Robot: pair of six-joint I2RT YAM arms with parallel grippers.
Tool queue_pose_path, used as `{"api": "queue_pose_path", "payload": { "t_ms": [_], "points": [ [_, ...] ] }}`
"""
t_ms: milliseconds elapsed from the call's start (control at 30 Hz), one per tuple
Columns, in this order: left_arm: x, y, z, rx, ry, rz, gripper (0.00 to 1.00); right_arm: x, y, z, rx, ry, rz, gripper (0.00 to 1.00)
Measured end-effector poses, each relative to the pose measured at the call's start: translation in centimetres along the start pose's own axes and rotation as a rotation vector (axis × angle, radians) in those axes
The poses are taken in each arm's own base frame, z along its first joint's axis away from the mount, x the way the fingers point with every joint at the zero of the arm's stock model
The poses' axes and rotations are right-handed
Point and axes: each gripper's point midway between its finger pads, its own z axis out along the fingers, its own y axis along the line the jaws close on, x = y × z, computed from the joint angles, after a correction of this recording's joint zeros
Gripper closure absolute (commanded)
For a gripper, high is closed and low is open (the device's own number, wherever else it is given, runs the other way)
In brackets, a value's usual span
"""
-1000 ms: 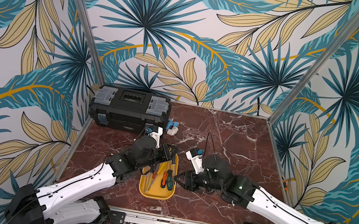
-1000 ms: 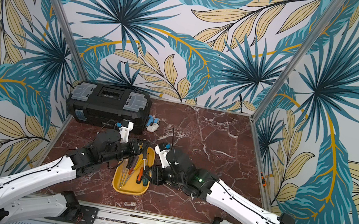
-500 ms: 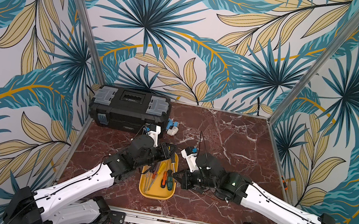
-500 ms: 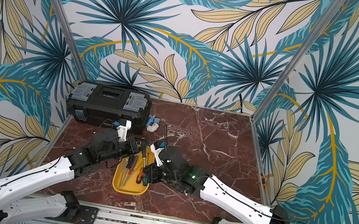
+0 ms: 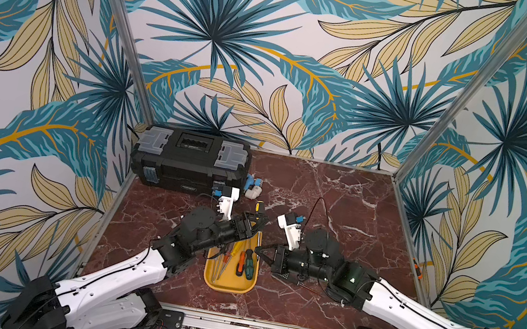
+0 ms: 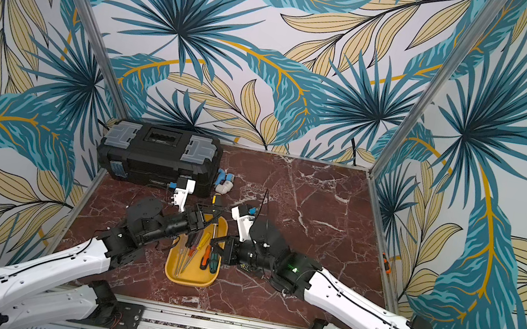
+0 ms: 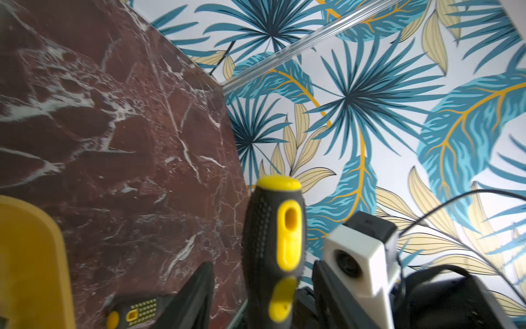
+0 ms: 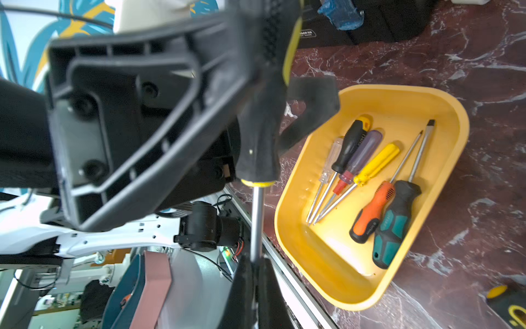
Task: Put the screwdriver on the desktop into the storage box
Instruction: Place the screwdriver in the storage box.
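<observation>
Between right fingers (image 8: 240, 293), screwdriver (image 8: 258, 142) shaft

The desktop (image 5: 359, 197) has a polished, marble-patterned finish with faint reflections. The storage box (image 8: 398, 94) is smooth yellow plastic with a soft sheen. The screwdriver (image 7: 273, 228) handle pairs a dimpled matt black grip with glossy yellow inserts, and its shaft is bright bare metal. The toolbox (image 5: 188, 167) is matt black plastic.
</observation>
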Motion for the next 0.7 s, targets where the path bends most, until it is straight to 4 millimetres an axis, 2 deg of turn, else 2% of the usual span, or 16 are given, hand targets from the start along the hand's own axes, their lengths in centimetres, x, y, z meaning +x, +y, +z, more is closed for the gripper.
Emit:
{"api": "queue_pose_path", "payload": {
  "t_ms": [100, 233, 400, 467, 500, 567, 600, 700],
  "points": [
    [0.1, -1.5, -0.1, 0.069, 0.010, 0.011, 0.60, -0.7, 0.3, -0.3, -0.050, -0.030, 0.044, 1.00],
    [0.1, -2.1, -0.1, 0.099, 0.019, 0.024, 0.77, -1.4, 1.7, -0.8, -0.123, -0.054, 0.067, 1.00],
    [0.2, -1.7, -0.2, 0.078, 0.021, 0.023, 0.99, -1.2, 1.9, -0.9, -0.145, -0.052, 0.088, 1.00],
    [0.4, -1.0, -0.2, 0.038, 0.024, 0.015, 1.00, -1.0, 1.5, -0.8, -0.131, -0.042, 0.095, 1.00],
    [0.5, -0.6, -0.2, 0.016, 0.026, 0.013, 1.00, -0.8, 1.2, -0.8, -0.117, -0.036, 0.094, 0.96],
    [0.7, 0.3, -0.2, -0.055, 0.035, 0.018, 1.00, -0.5, 0.2, -0.8, -0.054, -0.022, 0.083, 0.73],
    [0.5, 1.2, -0.3, -0.113, 0.032, 0.027, 1.00, -0.6, -0.2, -0.9, -0.015, -0.022, 0.071, 0.62],
    [0.0, 4.9, -1.1, -0.337, 0.022, 0.060, 1.00, -2.0, -1.8, -2.2, 0.165, -0.052, 0.006, 0.43]
  ]
}}
